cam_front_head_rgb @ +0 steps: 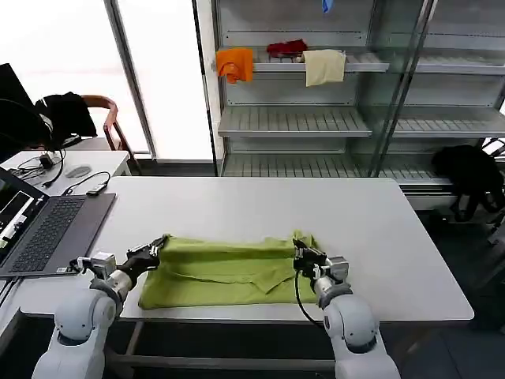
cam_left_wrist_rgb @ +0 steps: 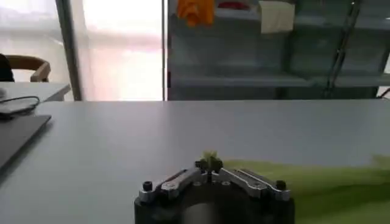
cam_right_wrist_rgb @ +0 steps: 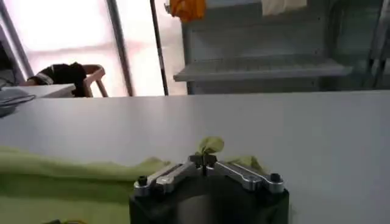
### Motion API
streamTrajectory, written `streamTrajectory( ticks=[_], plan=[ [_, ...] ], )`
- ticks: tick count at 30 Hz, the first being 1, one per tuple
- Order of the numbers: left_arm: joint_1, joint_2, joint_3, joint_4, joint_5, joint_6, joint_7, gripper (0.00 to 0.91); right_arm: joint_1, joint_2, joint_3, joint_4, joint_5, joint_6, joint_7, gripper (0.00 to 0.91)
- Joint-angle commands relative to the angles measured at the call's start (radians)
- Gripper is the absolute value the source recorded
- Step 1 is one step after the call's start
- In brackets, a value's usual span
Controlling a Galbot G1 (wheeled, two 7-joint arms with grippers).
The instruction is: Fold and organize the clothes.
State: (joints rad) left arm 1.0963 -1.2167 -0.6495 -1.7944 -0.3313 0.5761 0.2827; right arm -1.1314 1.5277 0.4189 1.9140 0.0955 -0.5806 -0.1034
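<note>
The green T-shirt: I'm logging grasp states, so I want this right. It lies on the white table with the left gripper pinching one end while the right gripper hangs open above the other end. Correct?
Not quite. The right gripper is not open above it: the right wrist view shows it shut on the green T-shirt. The left gripper pinches the other end, on the white table.

The crumpled cotton T-shirt (cam_front_head_rgb: 225, 271) is a plain lime green, with no print on the side that shows. It lies on a flat counter (cam_front_head_rgb: 237, 209) of pale grey-white. The left gripper (cam_front_head_rgb: 155, 250) has black fingers on a silver-grey wrist, and the right gripper (cam_front_head_rgb: 301, 253) is coloured the same. A dark grey laptop (cam_front_head_rgb: 47, 229) sits to the left. On the grey metal shelf (cam_front_head_rgb: 316, 63) behind hang an orange cloth (cam_front_head_rgb: 235, 63), a red cloth (cam_front_head_rgb: 286, 48) and a cream cloth (cam_front_head_rgb: 324, 66).
</note>
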Motion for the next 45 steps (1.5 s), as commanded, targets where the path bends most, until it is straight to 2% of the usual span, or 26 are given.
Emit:
streamTrajectory(
  ticks=[1,12,13,14,15,16,17,18,19,25,33,35,37,39,42,45],
  plan=[
    [0.030,0.000,-0.004,-0.027,-0.001,0.000,0.006,0.010,-0.067,-0.003,0.003,0.045,-0.011,0.001,-0.006,0.000],
    [0.059,-0.016,0.006,-0.051,0.116,-0.006,0.010,0.020,-0.070,-0.002,0.012,0.029,-0.045,0.001,-0.005,0.000],
    [0.060,-0.020,0.007,-0.052,0.126,-0.009,0.009,0.010,-0.072,-0.001,0.012,0.027,-0.051,0.001,-0.006,0.584],
    [0.061,-0.021,0.009,-0.051,0.136,-0.013,0.008,0.020,-0.074,-0.001,0.011,0.026,-0.067,0.001,-0.003,0.907],
    [0.061,-0.024,0.009,-0.050,0.156,-0.016,0.007,0.040,-0.075,-0.001,0.009,0.024,-0.092,0.002,-0.004,0.907],
    [0.061,-0.024,0.010,-0.050,0.166,-0.018,0.006,0.141,-0.076,-0.001,0.008,0.023,-0.119,0.003,-0.009,0.907],
    [0.062,-0.025,0.011,-0.052,0.176,-0.022,0.006,0.181,-0.079,-0.002,0.003,0.025,-0.154,0.008,-0.012,0.907],
    [0.063,-0.026,0.011,-0.052,0.191,-0.024,0.006,0.443,-0.082,-0.002,0.000,0.026,-0.174,0.020,-0.012,0.907],
    [0.063,-0.027,0.011,-0.053,0.199,-0.028,0.006,0.907,-0.084,-0.002,-0.001,0.026,-0.188,0.030,-0.012,0.907],
    [0.073,-0.033,0.013,-0.052,0.245,-0.046,-0.008,0.907,-0.095,-0.008,0.011,0.038,-0.286,0.054,-0.007,0.907],
    [0.088,-0.044,0.001,-0.085,0.223,-0.051,-0.029,0.907,-0.108,-0.019,0.045,0.078,-0.298,0.052,-0.008,0.907],
    [0.094,-0.049,-0.008,-0.113,0.180,-0.051,-0.044,0.907,-0.112,-0.017,0.058,0.100,-0.261,0.053,-0.012,0.907],
    [0.108,-0.056,-0.016,-0.141,0.152,-0.045,-0.059,0.907,-0.112,-0.015,0.078,0.135,-0.171,0.050,-0.007,0.907],
    [0.127,-0.066,-0.024,-0.167,0.134,-0.045,-0.092,0.907,-0.099,-0.014,0.108,0.169,-0.022,0.050,0.004,0.907],
    [0.163,-0.087,-0.029,-0.193,0.111,-0.060,-0.146,0.907,-0.074,-0.024,0.149,0.210,0.118,0.037,0.021,0.907],
    [0.210,-0.108,-0.021,-0.194,0.096,-0.115,-0.195,0.907,-0.037,-0.039,0.196,0.232,0.227,0.012,0.050,0.907]
  ],
)
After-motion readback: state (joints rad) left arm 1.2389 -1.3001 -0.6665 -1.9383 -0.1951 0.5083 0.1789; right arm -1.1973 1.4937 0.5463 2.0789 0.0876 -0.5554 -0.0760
